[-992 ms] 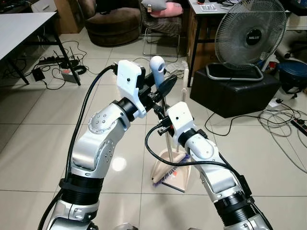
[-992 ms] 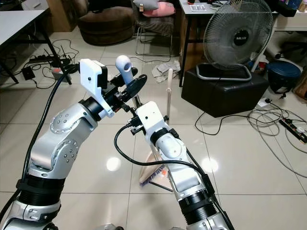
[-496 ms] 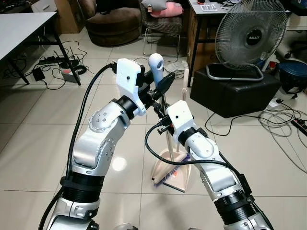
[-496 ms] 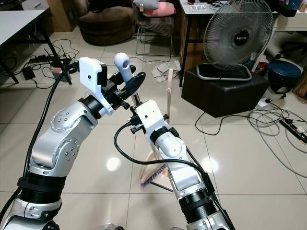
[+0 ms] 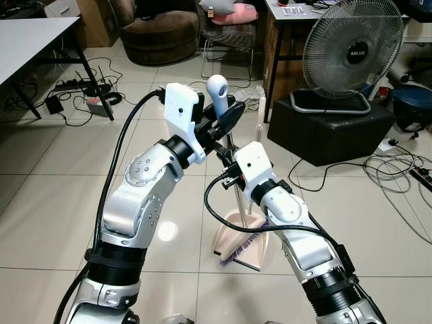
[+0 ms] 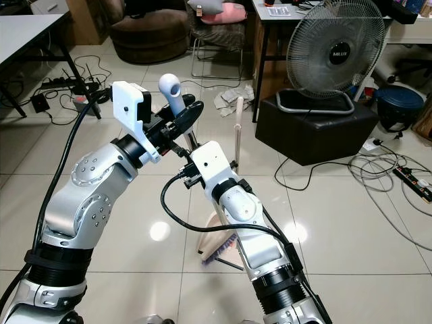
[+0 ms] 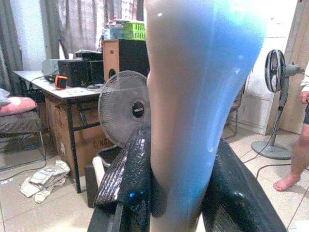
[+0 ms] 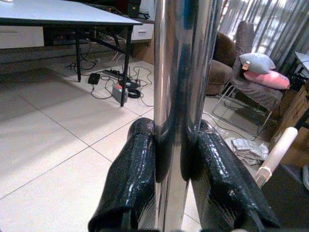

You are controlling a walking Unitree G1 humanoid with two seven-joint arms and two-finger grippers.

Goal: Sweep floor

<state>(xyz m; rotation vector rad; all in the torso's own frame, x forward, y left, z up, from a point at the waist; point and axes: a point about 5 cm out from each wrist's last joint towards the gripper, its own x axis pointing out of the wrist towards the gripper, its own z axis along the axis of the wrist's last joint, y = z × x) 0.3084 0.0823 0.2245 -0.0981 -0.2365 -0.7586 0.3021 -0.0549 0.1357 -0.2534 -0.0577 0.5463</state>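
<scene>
1. Left gripper [image 5: 219,116] is clamped on the pale blue grip [image 5: 217,91] at the top of the broom; in the left wrist view its black fingers [image 7: 126,176] press both sides of that grip.
2. Right gripper [image 8: 175,169] is closed on the chrome broom pole [image 8: 181,72] lower down, just under the left gripper; fingers [image 8: 130,179] pinch the pole from both sides.
3. Broom head [image 5: 237,248] with purple bristles sits at the floor, on or just at the lip of the beige dustpan [image 5: 244,251]; can't tell which.
4. The dustpan's pale plastic handle [image 5: 258,125] stands upright just beside the pole, close to the right arm.
5. Risk: the smooth chrome pole could slip or twist in the right gripper's narrow pinch, so the bristles lose floor contact.
6. Risk: a wide stroke could knock the dustpan handle over or shove the dustpan, since head and pan are so close.
7. Risk: the arms are close together; the black wrist cable [image 5: 223,219] hangs near the pole and may snag.
8. Crumpled paper [image 5: 251,94] lies on the tiles beyond the grippers, near the fan's black stand [image 5: 331,128]; floor cables [image 5: 398,175] toward the right edge could catch the bristles.
9. Judgement: sweep in progress, broom held with 2 grips, debris not yet in the pan.
</scene>
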